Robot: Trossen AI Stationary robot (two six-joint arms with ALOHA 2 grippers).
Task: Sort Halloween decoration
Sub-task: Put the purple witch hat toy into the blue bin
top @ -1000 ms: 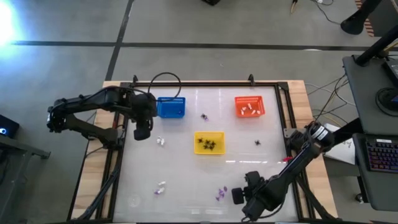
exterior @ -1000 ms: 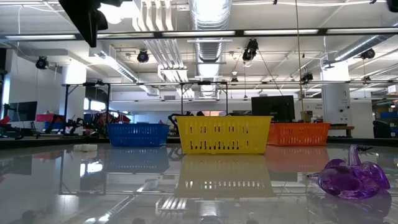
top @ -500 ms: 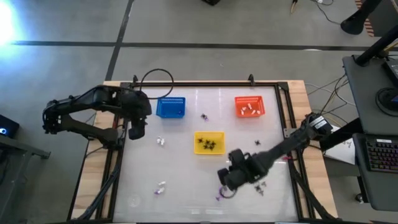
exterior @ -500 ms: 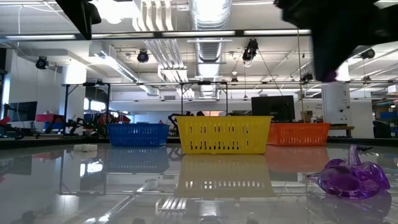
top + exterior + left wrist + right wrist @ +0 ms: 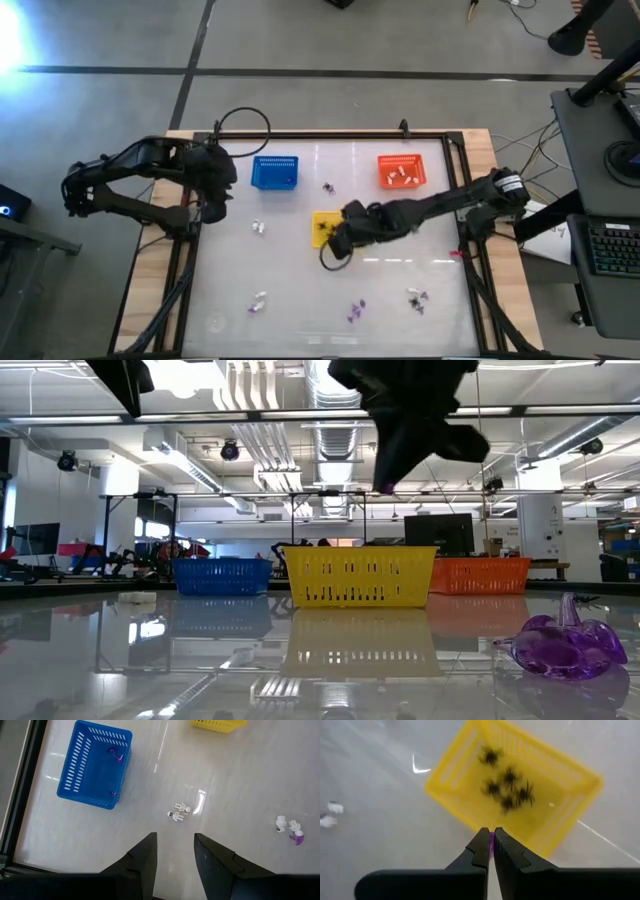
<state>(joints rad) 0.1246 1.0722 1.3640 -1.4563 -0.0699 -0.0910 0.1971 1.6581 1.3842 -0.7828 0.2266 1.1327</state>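
Right claw [image 5: 491, 841] pinched on purple trinket [image 5: 491, 840], probably; yellow basket [image 5: 568, 817] with black spiders [image 5: 509, 776] just ahead. Left claw [image 5: 173, 851] parted, empty, white trinkets [image 5: 178, 812] ahead on worktop [image 5: 235, 785].

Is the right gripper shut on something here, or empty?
Shut on a purple trinket. The right gripper has its fingers pressed together with a purple sliver between the tips, near the yellow basket.

Glossy white worktop [image 5: 300, 290], blue basket [image 5: 274, 172] far left, orange basket [image 5: 401, 171] far right, yellow basket [image 5: 322, 228] at centre, small white, purple and black trinkets [image 5: 355, 312] scattered near front.
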